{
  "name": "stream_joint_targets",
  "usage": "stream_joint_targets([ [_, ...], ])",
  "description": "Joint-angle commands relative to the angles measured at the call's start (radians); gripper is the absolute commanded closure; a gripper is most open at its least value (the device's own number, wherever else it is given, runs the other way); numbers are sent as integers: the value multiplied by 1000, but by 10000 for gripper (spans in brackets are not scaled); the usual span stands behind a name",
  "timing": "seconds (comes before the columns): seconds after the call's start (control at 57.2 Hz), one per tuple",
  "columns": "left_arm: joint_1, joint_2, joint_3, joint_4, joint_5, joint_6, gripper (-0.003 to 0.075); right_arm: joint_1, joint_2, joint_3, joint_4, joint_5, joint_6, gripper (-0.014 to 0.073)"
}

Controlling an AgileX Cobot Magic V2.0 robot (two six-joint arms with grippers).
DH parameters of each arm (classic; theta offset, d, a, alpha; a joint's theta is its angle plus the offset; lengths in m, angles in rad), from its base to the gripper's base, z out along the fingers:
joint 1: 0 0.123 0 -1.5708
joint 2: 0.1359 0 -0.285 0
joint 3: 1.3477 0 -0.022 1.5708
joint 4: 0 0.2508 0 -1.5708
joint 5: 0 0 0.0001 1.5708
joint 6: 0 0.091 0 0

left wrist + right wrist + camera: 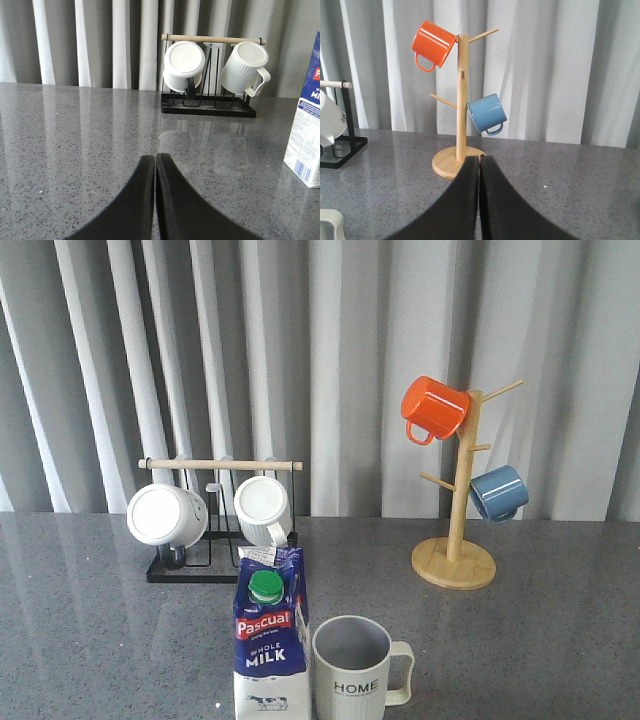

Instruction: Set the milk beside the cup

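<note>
The blue and white milk carton (268,645) with its green cap stands upright near the table's front edge, right beside the cream "HOME" cup (352,670) on its right. The carton's edge (306,140) also shows in the left wrist view. A bit of the cup's handle (330,222) shows in the right wrist view. My left gripper (155,156) is shut with nothing in it, low over bare table left of the carton. Shut and empty too, my right gripper (479,157) points at the wooden mug tree. Neither gripper appears in the front view.
A black rack (215,520) with a wooden bar holds two white mugs (167,514) (263,508) behind the carton. A wooden mug tree (455,540) at the back right carries an orange mug (434,408) and a blue mug (498,492). Grey curtains hang behind the table.
</note>
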Motion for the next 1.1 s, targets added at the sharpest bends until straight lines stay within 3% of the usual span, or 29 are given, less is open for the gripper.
stream_joint_targets([
  [0.0,3,-10,-13,-7,-69,-1,727,-4,-3,-28,-2,-68,-4,603],
  [0.157,3,-10,-13,-7,-64,0,727,-4,-9,-27,-1,-57,-18,603],
  [0.315,3,-10,-13,-7,-64,0,727,-4,-128,12,52,86,-62,603],
  [0.455,3,-10,-13,-7,-64,0,727,-4,-305,151,80,85,-117,603],
  [0.787,3,-10,-13,-7,-64,0,727,13,-658,469,145,85,-101,603],
  [1.084,3,-10,-13,-7,-64,0,727,13,-746,476,190,163,-144,603],
])
